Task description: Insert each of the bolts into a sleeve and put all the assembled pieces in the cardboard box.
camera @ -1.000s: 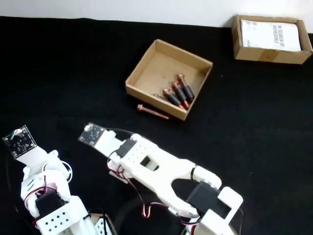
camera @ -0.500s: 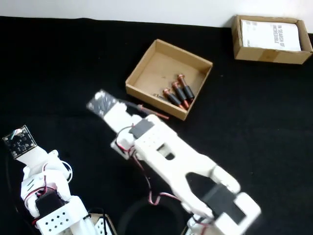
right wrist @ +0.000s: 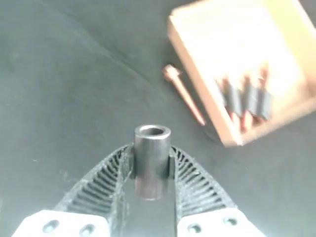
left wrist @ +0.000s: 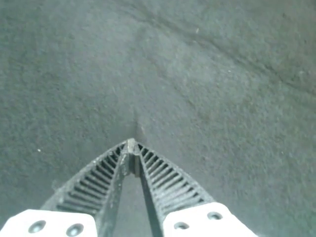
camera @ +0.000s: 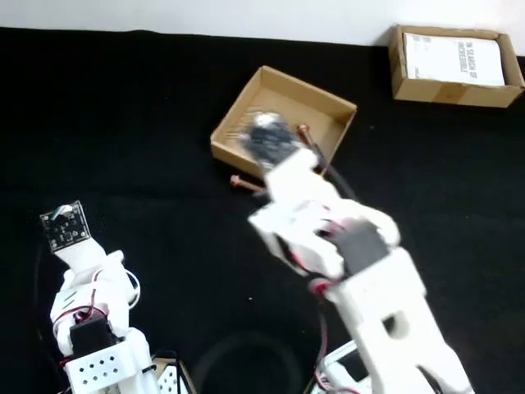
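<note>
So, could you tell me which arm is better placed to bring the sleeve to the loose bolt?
Right, probably. The right pincer grips the sleeve, and the bolt lies just ahead beside the cardboard box. The left pincer is shut, empty, over bare table.

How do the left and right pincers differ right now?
Left pincer is shut on nothing; right pincer is shut on a dark sleeve. Left pincer hangs over black tabletop; right pincer faces the loose bolt and the cardboard box. Both are black and ribbed, on white mounts.
</note>
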Available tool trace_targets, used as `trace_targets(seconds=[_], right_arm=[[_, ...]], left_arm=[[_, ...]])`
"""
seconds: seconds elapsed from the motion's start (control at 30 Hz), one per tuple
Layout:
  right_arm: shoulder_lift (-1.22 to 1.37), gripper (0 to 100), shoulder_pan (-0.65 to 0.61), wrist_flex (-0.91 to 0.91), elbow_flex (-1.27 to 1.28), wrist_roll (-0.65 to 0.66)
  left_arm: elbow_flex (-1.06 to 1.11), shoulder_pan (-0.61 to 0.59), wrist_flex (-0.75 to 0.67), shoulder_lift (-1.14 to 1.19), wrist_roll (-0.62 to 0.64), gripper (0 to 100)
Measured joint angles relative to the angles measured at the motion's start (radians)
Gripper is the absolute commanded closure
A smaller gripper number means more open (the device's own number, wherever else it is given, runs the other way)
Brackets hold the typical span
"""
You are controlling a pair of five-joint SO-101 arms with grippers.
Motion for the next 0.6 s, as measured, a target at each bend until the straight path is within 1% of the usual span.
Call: trace_targets(seconds=[0.13,0.2,0.3,0.4,0.5,0.6], right_arm=[[-0.229,99.2,0.077,0.029,0.163,0.000],[-0.347,99.2,0.095,0.034,0.267,0.000],[-0.525,99.2,0.095,0.072,0.439,-0.046],[-0.684,99.2,0.100,0.114,0.568,-0.077],[-0.819,99.2,0.103,0.140,0.652,-0.084],[-0.916,99.2,0.138,0.138,0.740,-0.087]], left_arm=[[-0.008,0.026,0.058,0.000,0.000,99],[-0.034,0.064,0.109,0.000,0.002,99],[-0.144,0.150,0.167,0.000,0.002,99],[-0.278,0.230,0.186,0.015,0.002,99],[-0.408,0.284,0.189,0.114,0.009,99],[-0.542,0.301,0.189,0.285,0.081,99]])
